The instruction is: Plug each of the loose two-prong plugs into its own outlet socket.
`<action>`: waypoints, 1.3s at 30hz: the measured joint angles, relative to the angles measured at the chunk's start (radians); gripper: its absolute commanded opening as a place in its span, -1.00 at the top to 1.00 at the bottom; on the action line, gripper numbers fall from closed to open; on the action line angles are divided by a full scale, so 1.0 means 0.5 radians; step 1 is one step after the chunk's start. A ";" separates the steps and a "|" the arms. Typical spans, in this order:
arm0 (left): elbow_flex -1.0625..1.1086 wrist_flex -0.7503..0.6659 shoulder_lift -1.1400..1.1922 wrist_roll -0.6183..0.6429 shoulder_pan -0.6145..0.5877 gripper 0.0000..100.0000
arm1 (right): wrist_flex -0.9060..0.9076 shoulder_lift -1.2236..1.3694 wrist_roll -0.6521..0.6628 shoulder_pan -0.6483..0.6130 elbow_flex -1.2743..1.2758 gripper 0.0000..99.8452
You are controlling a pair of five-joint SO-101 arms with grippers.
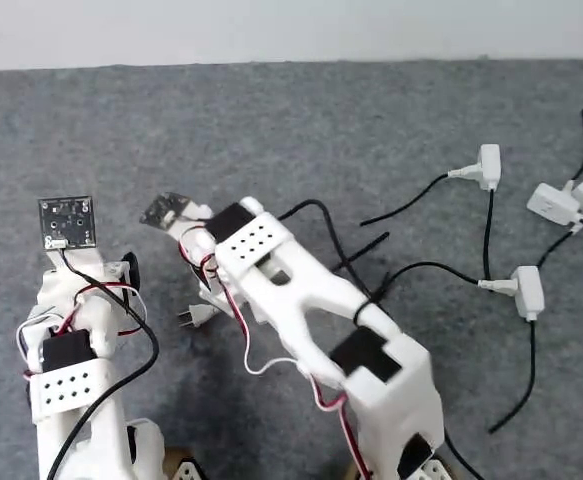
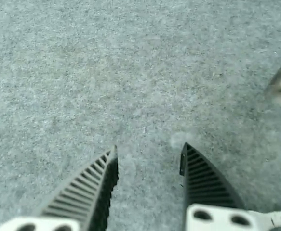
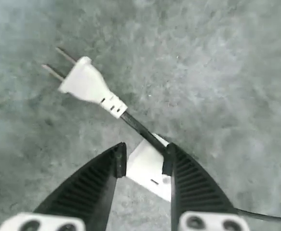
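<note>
A white two-prong plug (image 3: 85, 82) lies loose on the grey carpet, prongs pointing away from my right gripper (image 3: 144, 150). Its black cord (image 3: 139, 129) runs back between the fingers. Those fingers are shut on a flat white outlet block (image 3: 147, 168). From above, the same plug (image 1: 196, 317) sits just left of the right arm (image 1: 301, 300). My left gripper (image 2: 150, 148) hangs open over bare carpet with nothing between its fingers. The left arm (image 1: 71, 350) stands at the near left.
At the right of the carpet lie other white outlet blocks on black cords: one far back (image 1: 487, 166), one nearer (image 1: 527, 291), and a pair by the right edge (image 1: 563, 203). Black cords (image 1: 411, 205) trail across the middle right.
</note>
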 measured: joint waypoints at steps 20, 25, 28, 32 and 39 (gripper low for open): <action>0.000 -0.104 0.000 0.000 -0.150 0.60 | 0.003 0.298 0.994 -0.003 -0.249 0.46; 0.000 -0.123 0.000 0.000 -0.199 0.60 | 0.034 0.298 1.142 -0.034 -0.249 0.46; 0.000 -0.150 0.000 0.000 -0.261 0.60 | 0.058 0.298 1.138 -0.110 -0.249 0.46; -0.018 -0.178 0.000 0.000 -0.448 0.60 | 0.064 0.298 1.022 -0.190 -0.249 0.46; -0.178 -0.172 0.000 0.000 -0.724 0.60 | 0.064 0.270 0.961 -0.359 -0.249 0.46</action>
